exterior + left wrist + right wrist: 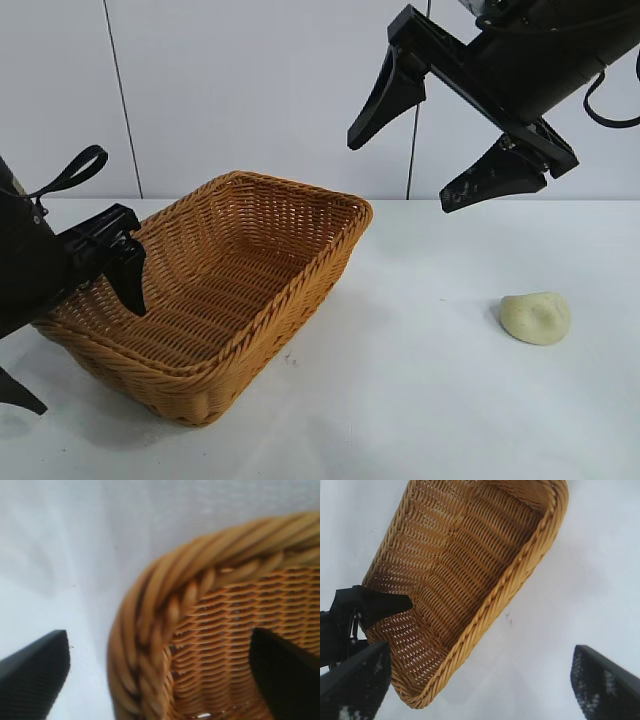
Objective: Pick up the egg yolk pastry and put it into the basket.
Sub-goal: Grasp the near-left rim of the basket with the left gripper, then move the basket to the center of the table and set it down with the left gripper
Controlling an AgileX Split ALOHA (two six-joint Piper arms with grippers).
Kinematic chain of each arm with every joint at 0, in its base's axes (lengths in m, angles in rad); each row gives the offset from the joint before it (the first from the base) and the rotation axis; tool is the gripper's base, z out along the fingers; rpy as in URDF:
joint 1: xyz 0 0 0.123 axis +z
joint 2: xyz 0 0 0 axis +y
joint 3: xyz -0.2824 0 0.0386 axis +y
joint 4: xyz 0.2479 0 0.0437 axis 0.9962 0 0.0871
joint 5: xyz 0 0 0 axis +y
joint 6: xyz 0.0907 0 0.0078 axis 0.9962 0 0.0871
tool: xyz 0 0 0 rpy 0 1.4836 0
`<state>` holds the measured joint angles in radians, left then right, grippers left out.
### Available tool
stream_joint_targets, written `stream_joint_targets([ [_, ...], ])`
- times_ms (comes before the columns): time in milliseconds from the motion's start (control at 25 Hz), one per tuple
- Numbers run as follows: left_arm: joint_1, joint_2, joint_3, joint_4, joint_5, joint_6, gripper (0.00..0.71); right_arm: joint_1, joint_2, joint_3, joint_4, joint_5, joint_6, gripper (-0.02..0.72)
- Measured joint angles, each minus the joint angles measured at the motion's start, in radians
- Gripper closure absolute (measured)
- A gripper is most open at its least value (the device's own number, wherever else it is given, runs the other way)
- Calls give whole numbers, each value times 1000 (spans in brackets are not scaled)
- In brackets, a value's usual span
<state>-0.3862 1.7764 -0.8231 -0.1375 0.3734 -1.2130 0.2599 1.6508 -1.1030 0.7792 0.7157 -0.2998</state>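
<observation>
The large rectangular golden-brown woven wicker basket with its thick braided rim sits on the white matte tabletop and serves as the anchor for everything else. It holds nothing that can be seen, so the task is judged to be at its start.

The small pale yellow-green dome-shaped egg yolk pastry lies on the tabletop well apart from the basket, off its near-right side, untouched by either arm.

The black left gripper stands low at the basket's left corner, its jaws spread wide. In the left wrist view one finger hangs inside the basket against the weave while the other is outside over the tabletop, so the jaws straddle the braided rim. That placement looks meant for pinching the rim to steady the basket, though nothing is clamped yet.

The black right gripper hangs high above the tabletop, up and to the right of the basket, between basket and pastry. Its jaws are also spread wide and hold nothing. Its wrist view takes in the basket but not the pastry, so it probably has to swing away from the basket and descend to reach the pastry.
</observation>
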Motion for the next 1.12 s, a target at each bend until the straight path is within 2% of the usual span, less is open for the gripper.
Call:
stream_joint_targets([
  [80,0,0,0,-1,7,0,94,0,0,0,0,0,0,8],
  [160,0,0,0,-1,23,-1,196,0,0,0,0,0,0,8],
  [400,0,18,0,-4,30,-3,571,0,0,0,0,0,0,8],
  [440,0,19,-1,-14,26,-13,601,0,0,0,0,0,0,8],
  [600,1,19,-6,-16,29,-9,618,0,0,0,1,0,0,8],
  [720,18,21,-40,-19,84,36,618,0,0,0,1,0,0,8],
  [880,74,23,-130,-71,188,196,620,0,0,0,1,0,0,8],
  [1120,151,85,-303,-136,353,528,621,0,0,0,1,1,0,8],
])
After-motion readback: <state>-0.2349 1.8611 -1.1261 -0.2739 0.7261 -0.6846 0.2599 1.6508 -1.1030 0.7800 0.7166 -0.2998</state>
